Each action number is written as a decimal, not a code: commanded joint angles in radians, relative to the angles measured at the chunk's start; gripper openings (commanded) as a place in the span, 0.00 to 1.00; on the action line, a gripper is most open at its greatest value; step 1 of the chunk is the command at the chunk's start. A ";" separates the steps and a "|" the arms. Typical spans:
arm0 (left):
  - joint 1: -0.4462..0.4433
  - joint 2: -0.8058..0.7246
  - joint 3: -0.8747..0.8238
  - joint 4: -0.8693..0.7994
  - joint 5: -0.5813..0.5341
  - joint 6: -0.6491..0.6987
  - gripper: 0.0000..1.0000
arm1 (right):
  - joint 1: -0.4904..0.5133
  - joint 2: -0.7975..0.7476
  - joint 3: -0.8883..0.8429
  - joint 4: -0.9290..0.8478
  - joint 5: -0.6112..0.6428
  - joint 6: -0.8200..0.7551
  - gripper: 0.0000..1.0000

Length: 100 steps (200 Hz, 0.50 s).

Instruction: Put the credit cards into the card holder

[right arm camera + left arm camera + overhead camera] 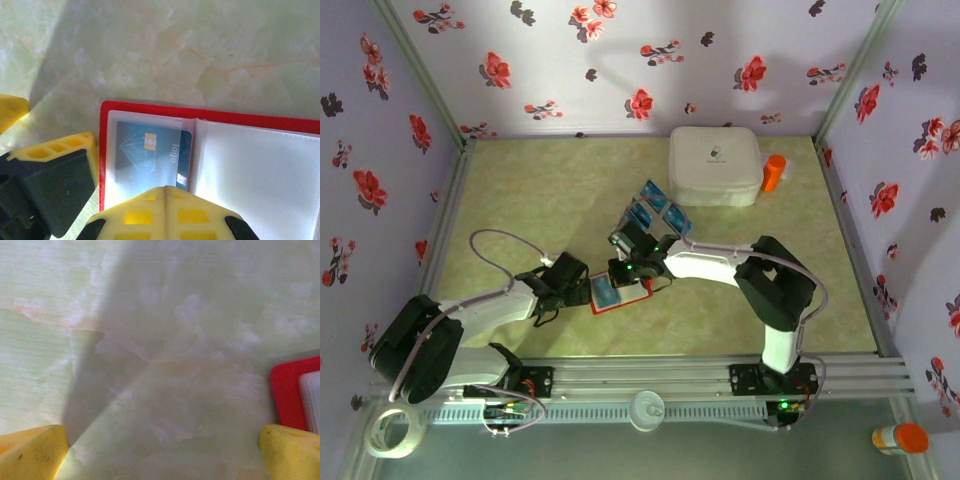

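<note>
The red card holder (611,297) lies open on the green table between the two grippers. A blue credit card (150,150) with a gold chip sits inside its left clear pocket. My right gripper (166,192) is shut, its yellow tips together over that card's near edge, with nothing seen between them. Several more blue credit cards (658,208) lie loose just beyond it. My left gripper (162,445) stands open over bare table at the holder's left edge, and the holder's red corner (289,390) shows beside its right finger (292,452).
A big white rounded box (715,166) stands at the back right with an orange object (774,172) beside it. Flowered walls close in the table on three sides. A tape roll (395,430) and an orange-capped bottle (900,437) lie outside the near rail.
</note>
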 commanded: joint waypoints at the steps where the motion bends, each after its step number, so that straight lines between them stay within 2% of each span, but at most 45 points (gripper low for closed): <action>1: 0.003 0.052 -0.011 0.098 0.056 0.006 1.00 | -0.003 -0.006 -0.021 -0.030 0.023 -0.022 0.03; 100: -0.003 0.083 0.002 0.102 0.058 0.010 1.00 | -0.018 0.092 0.012 -0.010 -0.026 -0.027 0.02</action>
